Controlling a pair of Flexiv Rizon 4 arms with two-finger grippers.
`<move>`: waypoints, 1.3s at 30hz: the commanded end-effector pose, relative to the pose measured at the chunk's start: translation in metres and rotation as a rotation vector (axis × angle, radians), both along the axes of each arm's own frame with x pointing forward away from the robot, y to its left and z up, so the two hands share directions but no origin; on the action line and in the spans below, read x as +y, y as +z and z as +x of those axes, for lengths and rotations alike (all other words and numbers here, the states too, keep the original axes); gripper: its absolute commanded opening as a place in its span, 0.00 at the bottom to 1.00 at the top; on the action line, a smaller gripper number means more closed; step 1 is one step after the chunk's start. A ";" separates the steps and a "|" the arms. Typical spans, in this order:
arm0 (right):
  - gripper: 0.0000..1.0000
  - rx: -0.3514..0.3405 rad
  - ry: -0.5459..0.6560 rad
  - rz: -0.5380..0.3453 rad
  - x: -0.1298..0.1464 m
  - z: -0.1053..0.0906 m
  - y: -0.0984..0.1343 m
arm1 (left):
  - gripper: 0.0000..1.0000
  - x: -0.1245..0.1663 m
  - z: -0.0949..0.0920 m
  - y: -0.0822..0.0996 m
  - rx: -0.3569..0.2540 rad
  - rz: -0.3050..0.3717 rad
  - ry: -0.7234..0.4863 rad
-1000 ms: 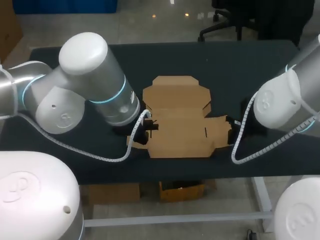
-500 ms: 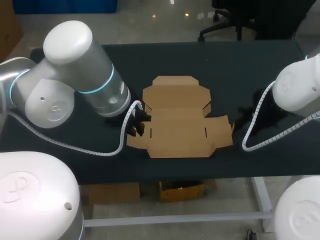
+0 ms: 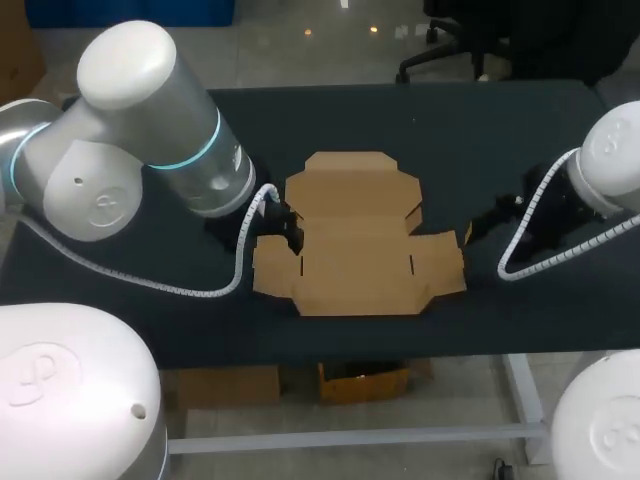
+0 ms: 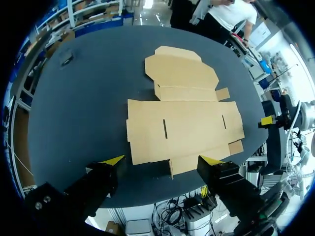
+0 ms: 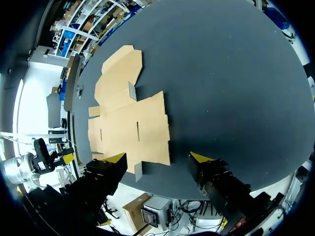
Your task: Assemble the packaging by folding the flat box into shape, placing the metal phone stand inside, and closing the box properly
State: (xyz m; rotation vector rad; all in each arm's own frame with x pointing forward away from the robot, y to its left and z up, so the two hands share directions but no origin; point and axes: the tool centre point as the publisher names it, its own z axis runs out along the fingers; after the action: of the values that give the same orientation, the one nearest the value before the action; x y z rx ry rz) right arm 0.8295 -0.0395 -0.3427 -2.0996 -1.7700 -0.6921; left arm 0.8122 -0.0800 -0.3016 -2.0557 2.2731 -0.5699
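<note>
The flat brown cardboard box (image 3: pixel 360 240) lies unfolded in the middle of the black table (image 3: pixel 450 130), with its big flaps down but small corner tabs standing up. My left gripper (image 3: pixel 283 226) hangs over the box's left edge. In the left wrist view it (image 4: pixel 162 160) stands open, with the box (image 4: pixel 182 115) ahead of its fingers and untouched. My right gripper (image 3: pixel 487 220) sits just off the box's right flap. In the right wrist view it (image 5: pixel 158 157) is open and empty, and the box (image 5: pixel 130 118) lies ahead of it. The metal phone stand seems to be the small dark object near the table's far left corner.
A small dark object (image 4: pixel 66 58) lies on the table far beyond the box, towards a corner. The table's front edge (image 3: pixel 380 340) runs close below the box. Bare black tabletop surrounds the box on all sides.
Both grippers opened and drew back from the box's side flaps, left to the left, right to the right. The side flaps now lie flat and in plain view.
</note>
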 end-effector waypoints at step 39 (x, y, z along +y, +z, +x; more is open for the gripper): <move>1.00 -0.054 0.061 0.188 -0.017 0.049 0.020 | 1.00 0.012 0.037 0.035 0.008 -0.097 -0.079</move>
State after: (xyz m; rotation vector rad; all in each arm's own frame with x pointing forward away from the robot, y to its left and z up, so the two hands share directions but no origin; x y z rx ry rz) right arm 0.8747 -0.0576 -0.3210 -1.9173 -1.7130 -0.8727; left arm 0.8480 -0.0623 -0.2654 -2.0221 2.3890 -0.6996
